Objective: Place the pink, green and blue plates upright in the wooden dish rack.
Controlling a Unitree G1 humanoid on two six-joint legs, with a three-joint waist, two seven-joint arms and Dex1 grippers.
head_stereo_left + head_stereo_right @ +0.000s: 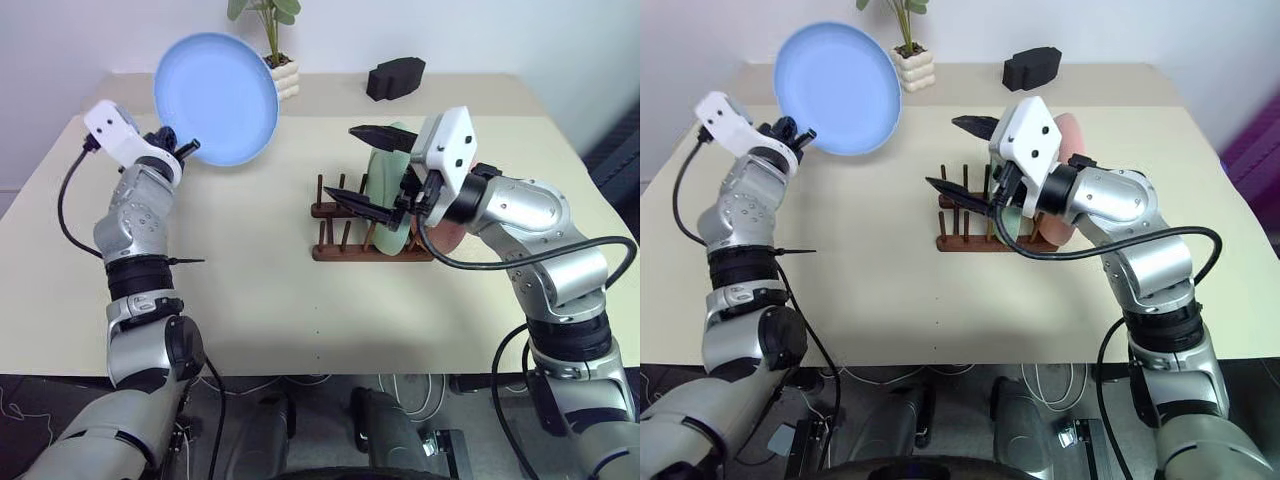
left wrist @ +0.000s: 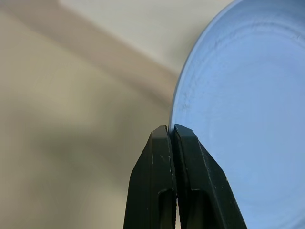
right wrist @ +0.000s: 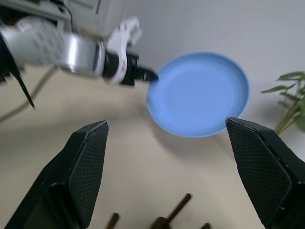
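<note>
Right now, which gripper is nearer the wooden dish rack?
Right. The right gripper hangs open directly over the wooden dish rack, beside the green plate. The left gripper is far off to the left, shut on the blue plate's rim.

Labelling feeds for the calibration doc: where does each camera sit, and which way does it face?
Left eye, right eye: on the head, looking forward and down at the table; both arms, blue plate, wooden dish rack.
Left wrist: along the left gripper, shut on the plate's rim.
Right wrist: between the right gripper's open fingers, towards the plate and left gripper.
Shared: the blue plate shows in all four.
</note>
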